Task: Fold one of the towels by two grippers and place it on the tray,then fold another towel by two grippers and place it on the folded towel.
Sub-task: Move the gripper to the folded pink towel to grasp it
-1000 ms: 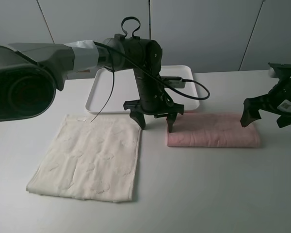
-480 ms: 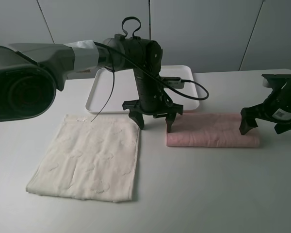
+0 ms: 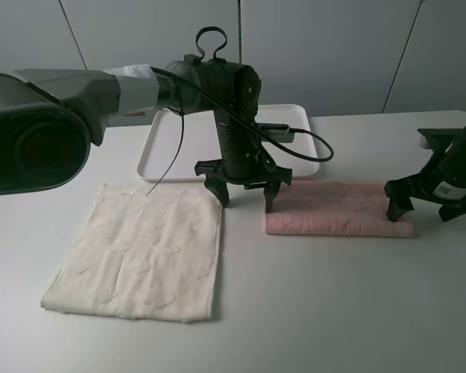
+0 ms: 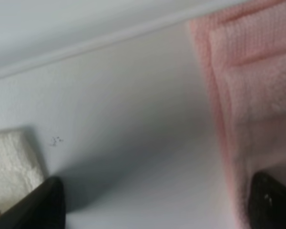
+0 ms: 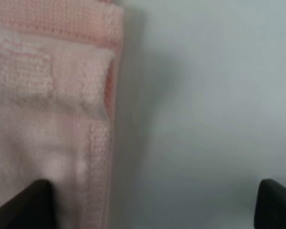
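I see both spread wide — left tool (image 3: pixel 245 199) straddles one end of the pink towel (image 3: pixel 338 211), right tool (image 3: pixel 422 211) the other end.

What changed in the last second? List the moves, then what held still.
The right gripper dropped from above the right end of the pink towel down to it, jaws open astride that end, one finger over the towel, one over bare table; nothing gripped yet. The left gripper stayed open at the towel's left end. Pink towel, cream towel and tray did not move.
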Controlling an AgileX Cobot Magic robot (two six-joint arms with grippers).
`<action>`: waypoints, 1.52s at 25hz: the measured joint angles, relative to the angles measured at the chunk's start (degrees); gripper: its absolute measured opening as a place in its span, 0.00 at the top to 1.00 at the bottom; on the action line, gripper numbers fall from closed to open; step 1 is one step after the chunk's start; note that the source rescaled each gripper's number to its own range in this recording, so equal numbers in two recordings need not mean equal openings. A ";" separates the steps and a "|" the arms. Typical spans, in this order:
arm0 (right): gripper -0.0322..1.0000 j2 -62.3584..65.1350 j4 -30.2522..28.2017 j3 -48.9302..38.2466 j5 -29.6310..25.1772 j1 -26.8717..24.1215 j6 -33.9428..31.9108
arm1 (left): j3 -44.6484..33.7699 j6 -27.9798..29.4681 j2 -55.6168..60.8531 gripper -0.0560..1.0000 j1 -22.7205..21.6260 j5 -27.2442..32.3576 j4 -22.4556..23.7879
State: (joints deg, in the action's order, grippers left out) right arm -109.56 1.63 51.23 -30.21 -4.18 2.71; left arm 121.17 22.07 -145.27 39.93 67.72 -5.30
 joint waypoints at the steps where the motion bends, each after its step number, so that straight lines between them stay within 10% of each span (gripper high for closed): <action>1: 0.10 -0.09 0.35 0.00 0.00 0.00 0.00 | 0.00 0.00 0.00 0.01 0.00 0.10 0.10; 28: 0.10 -2.68 3.66 4.99 -5.79 2.44 -0.39 | 0.00 -1.25 0.00 0.01 0.00 0.46 1.51; 38: 0.36 -3.25 6.05 5.12 -5.79 2.44 -0.29 | 0.00 -1.95 0.00 0.01 0.00 0.46 1.72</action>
State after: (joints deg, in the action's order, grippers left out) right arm -112.81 7.69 56.35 -36.00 -1.74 2.43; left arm 121.17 20.12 -145.27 39.93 68.18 -3.58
